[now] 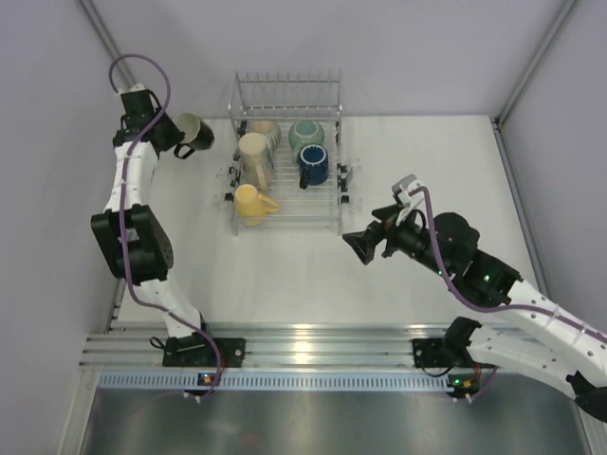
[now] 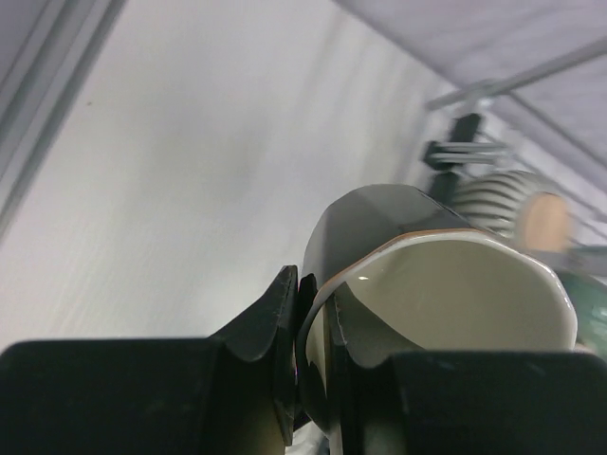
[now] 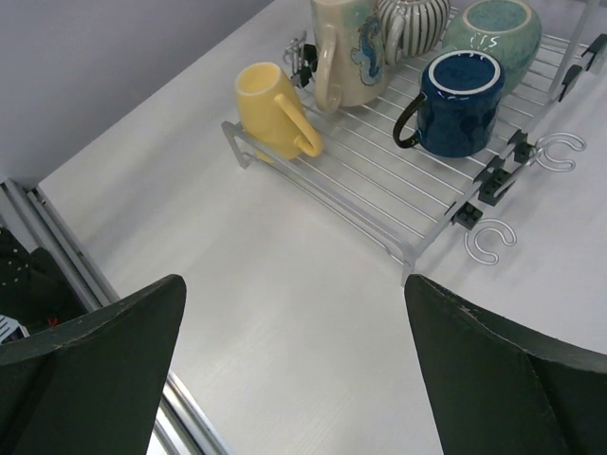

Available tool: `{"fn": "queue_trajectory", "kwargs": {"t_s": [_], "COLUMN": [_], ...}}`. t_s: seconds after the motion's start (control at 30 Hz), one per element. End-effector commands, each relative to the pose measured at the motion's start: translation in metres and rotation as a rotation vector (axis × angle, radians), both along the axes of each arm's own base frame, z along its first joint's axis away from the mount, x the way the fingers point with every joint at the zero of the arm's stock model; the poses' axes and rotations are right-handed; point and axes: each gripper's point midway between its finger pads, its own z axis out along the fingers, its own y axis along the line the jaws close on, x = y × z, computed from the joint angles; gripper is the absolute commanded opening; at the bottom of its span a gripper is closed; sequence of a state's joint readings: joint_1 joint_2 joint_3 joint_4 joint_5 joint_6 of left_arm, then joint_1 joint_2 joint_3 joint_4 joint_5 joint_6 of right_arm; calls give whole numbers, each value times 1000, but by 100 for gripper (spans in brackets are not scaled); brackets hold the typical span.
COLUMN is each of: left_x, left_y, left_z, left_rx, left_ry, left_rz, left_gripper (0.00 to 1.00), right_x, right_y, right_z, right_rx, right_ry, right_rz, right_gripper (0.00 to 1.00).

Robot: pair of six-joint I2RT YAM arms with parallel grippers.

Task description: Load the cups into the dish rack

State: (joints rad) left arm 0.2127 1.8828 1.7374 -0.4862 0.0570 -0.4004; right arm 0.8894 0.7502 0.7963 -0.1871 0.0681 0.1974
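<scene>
The left gripper (image 1: 180, 138) is clamped on the black mug (image 1: 195, 134), which is held to the left of the rack (image 1: 285, 220), near its far left corner and not touching it. In the left wrist view the gripper (image 2: 318, 332) pinches the mug (image 2: 379, 223) by its rim, with one finger (image 2: 261, 327) on the dark outer wall and the other inside against the cream lining. The mug's mouth tips toward the camera. Whether its base touches the table (image 1: 285, 275) cannot be told. Five cups are in the rack. The yellow cup (image 1: 250, 202) is at the near left corner. The cream cup (image 1: 254, 156) is just behind it, and the ribbed cup (image 1: 266, 132) is behind that, toward the prongs. The teal cup (image 1: 306, 136) is on the far right side, with the blue mug (image 1: 313, 167) just in front of it. The right wrist view shows the same group: yellow cup (image 3: 270, 114), cream cup (image 3: 346, 47), ribbed cup (image 3: 413, 19), teal cup (image 3: 498, 28) and blue mug (image 3: 460, 100), all on the wires of the rack (image 3: 379, 180). The right gripper (image 1: 365, 248) hangs over bare table to the near right of the rack. Its fingers are spread wide with nothing between them (image 3: 294, 284), and they point toward the rack's near edge.
</scene>
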Motion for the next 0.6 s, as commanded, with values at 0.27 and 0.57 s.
{"fn": "queue_trajectory", "kwargs": {"t_s": [0.27, 0.57], "left_x": [-59, -131], "left_y": [-141, -245], "left_z": [160, 160], "left_rx": [-396, -697], "left_ry": [-509, -594], "left_rz": [-391, -715], "left_gripper": [0, 0], "right_x": [-1, -19], "right_y": [21, 47], "right_z": [27, 31], "right_rx": [114, 210], "right_ry": [-39, -22], "right_rz": [65, 221], "right_gripper": [99, 99]}}
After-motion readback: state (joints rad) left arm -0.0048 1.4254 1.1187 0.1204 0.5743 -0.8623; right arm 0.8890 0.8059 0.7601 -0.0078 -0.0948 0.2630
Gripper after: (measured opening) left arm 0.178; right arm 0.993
